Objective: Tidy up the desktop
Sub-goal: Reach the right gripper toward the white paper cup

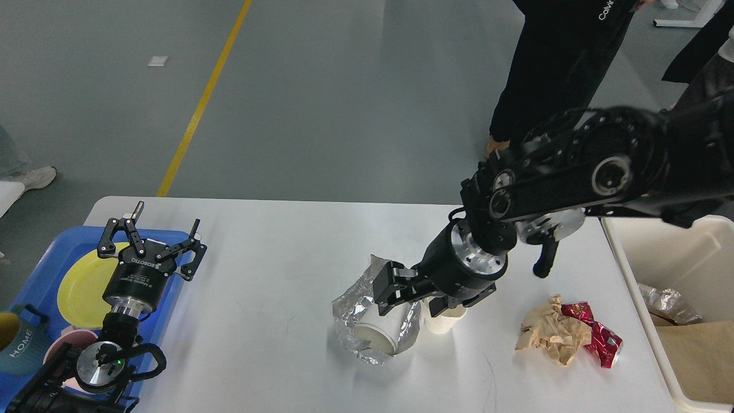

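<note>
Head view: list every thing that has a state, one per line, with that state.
Left gripper: open, empty, above the blue tray.
Right gripper: open, over the cups.
White paper cup: lying on its side on the foil wrapper.
Cream paper cup: upright, rim dented.
Brown paper: crumpled.
Red can: crushed.
Cream bin: open, partly filled.
Desktop: not yet tidy.

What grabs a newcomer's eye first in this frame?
The right arm, sweeping in from the right, with the right gripper open well above the tipped white paper cup on crumpled foil mid-desktop. Next, the crushed red can against brown paper near the cream bin. The left gripper hangs open above the blue tray.
</note>
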Controlling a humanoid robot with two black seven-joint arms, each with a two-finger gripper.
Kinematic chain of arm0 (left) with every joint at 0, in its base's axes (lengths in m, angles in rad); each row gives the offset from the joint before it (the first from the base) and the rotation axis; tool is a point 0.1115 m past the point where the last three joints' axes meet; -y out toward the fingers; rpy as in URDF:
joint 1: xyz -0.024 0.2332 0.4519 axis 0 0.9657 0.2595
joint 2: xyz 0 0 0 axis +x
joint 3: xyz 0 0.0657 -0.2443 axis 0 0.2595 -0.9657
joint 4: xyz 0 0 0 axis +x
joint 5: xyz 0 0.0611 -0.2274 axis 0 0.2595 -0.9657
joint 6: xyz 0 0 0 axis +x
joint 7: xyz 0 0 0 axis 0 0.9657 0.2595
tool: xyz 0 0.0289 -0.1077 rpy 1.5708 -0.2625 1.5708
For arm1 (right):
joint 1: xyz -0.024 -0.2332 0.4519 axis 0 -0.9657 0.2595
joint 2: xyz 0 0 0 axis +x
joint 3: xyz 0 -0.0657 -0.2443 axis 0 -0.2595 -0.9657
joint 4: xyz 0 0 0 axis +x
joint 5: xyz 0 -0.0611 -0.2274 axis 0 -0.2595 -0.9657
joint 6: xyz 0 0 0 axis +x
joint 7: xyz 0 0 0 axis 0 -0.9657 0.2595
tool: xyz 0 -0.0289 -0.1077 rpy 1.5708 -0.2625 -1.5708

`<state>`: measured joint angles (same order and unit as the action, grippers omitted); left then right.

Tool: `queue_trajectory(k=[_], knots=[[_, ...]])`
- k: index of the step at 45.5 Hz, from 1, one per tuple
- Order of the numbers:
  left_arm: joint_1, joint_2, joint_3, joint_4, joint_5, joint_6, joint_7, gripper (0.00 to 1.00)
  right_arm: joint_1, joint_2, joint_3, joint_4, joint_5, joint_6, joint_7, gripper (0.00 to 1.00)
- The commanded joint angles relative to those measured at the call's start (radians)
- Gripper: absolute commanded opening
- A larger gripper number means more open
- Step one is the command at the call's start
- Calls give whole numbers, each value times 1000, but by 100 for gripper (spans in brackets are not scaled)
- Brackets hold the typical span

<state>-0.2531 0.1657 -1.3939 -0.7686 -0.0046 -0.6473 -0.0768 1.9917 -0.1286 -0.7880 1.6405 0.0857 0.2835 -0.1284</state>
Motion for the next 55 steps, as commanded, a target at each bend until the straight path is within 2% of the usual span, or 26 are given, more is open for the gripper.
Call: queue_trajectory(k=[1,5,10,28,49,53,55], knots=[[0,0,0,0,0,0,0,97,-123,32,16,-27,-17,-179,-51,91],[0,0,0,2,0,0,0,97,-136,29,6,-77,-18,-188,-74,93],[0,0,0,0,0,0,0,97,-160,33,-52,-165,-26,-188,-82,98],[2,0,0,0,0,0,2,97,-344,81,-254,-399,-34,-182,-92,98],[2,0,0,0,0,0,2,97,-401,130,-251,-421,-30,-182,-92,96],[2,0,0,0,0,0,2,97,-424,130,-252,-433,-30,-185,-92,93],[0,0,0,0,0,0,2,97,-439,132,-252,-444,-30,-185,-92,87]])
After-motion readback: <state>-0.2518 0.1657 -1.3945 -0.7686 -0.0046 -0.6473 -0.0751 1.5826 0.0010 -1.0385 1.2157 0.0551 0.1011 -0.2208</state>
